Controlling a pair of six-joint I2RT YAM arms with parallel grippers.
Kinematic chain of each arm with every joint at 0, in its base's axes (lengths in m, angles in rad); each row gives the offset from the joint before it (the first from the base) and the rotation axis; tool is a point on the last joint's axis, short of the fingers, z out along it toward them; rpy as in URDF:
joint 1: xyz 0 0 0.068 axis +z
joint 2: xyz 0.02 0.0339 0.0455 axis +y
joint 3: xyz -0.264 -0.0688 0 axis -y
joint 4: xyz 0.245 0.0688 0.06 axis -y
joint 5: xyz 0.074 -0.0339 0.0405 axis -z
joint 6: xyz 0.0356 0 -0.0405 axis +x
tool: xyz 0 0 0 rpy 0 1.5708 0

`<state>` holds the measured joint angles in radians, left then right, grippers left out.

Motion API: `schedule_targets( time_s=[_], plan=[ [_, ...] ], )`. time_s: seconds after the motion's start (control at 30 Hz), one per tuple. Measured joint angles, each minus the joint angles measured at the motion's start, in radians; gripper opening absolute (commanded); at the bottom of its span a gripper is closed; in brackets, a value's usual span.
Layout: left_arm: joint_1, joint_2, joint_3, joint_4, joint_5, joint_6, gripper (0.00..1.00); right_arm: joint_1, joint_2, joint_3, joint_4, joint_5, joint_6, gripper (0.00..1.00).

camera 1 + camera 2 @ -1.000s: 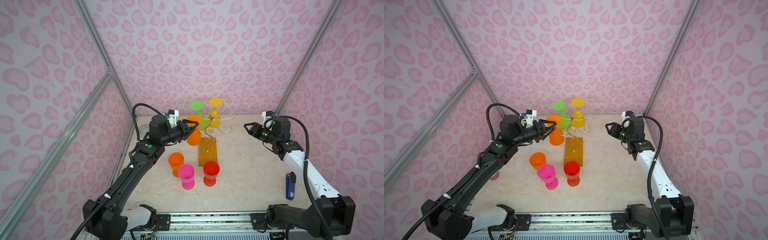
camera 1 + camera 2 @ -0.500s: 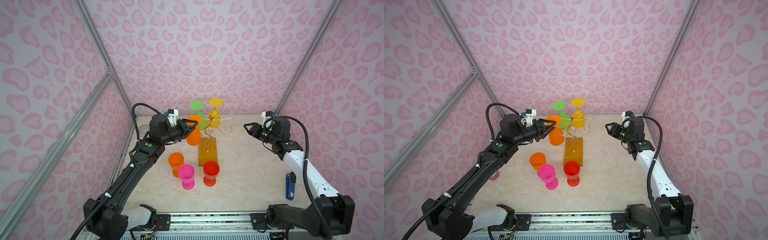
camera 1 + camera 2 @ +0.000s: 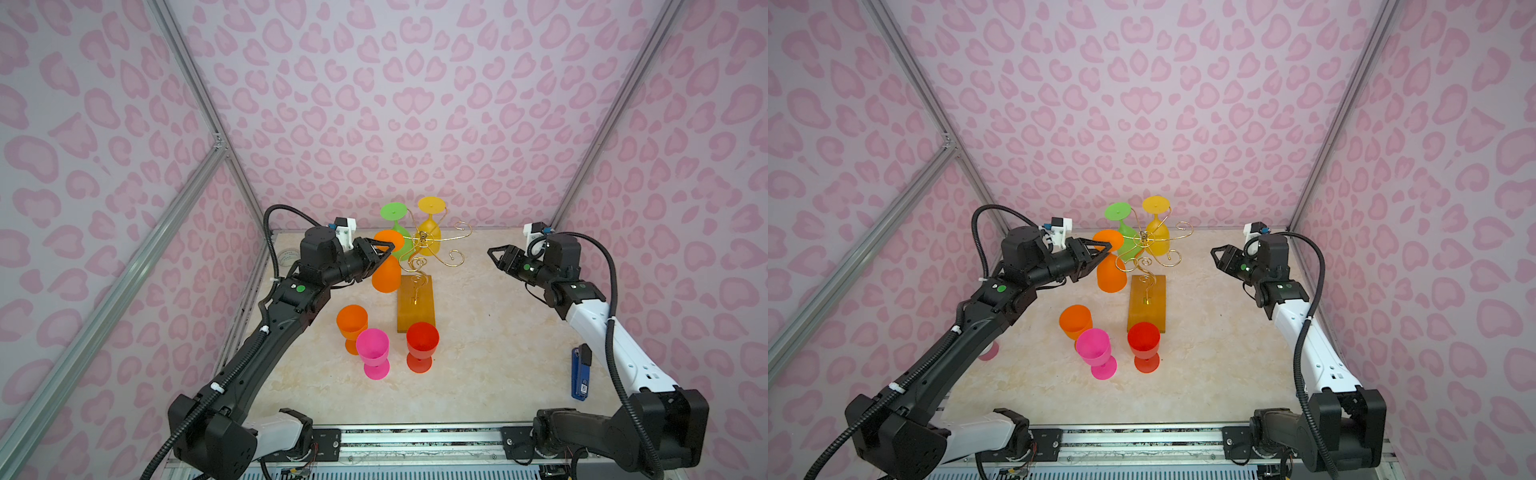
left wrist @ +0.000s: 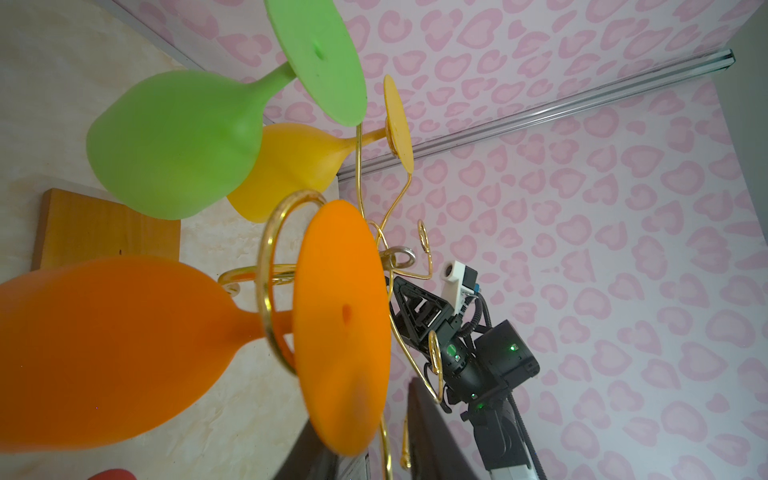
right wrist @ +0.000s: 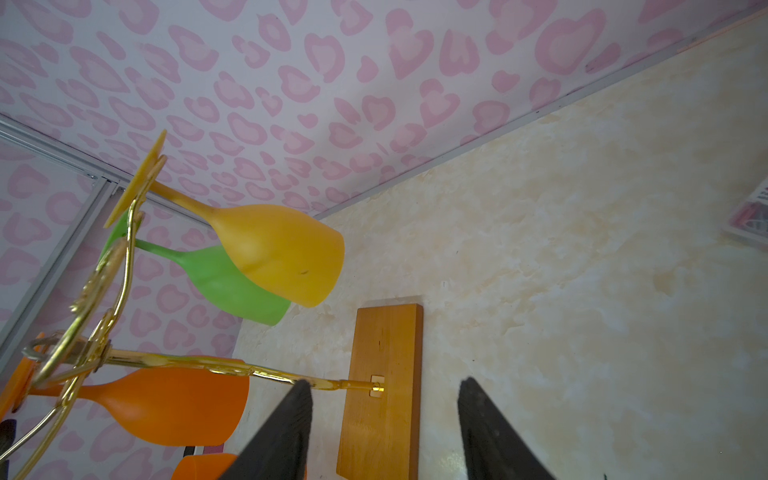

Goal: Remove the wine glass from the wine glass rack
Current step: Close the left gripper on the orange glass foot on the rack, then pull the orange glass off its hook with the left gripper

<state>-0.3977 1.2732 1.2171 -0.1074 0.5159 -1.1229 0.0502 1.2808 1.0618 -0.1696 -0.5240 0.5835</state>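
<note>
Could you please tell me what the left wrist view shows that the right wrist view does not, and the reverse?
Only the left wrist view shows the right hand from outside, beyond the wine glass rack. Only the right wrist view shows the brass fitting where the stem enters the wooden base, and a printed item. Both show the rack, its base, and the orange glass, green glass and yellow glass hanging upside down.

Both top views overlook the whole desk from its front edge; both wrist cameras closely face the wine glass rack.
</note>
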Motion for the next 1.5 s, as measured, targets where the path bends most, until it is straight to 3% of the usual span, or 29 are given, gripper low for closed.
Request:
schedule_targets(
  time_s=[0.27,1.5],
  plan=[
    [0.003,0.0,0.0,-0.002,-0.004,-0.002,0.29,-0.006,0.0,-0.008,0.015,-0.001,0.0,0.57],
    [0.013,-0.008,-0.013,-0.002,0.008,-0.054,0.07,-0.031,-0.002,-0.043,0.053,-0.045,0.039,0.57]
  ],
)
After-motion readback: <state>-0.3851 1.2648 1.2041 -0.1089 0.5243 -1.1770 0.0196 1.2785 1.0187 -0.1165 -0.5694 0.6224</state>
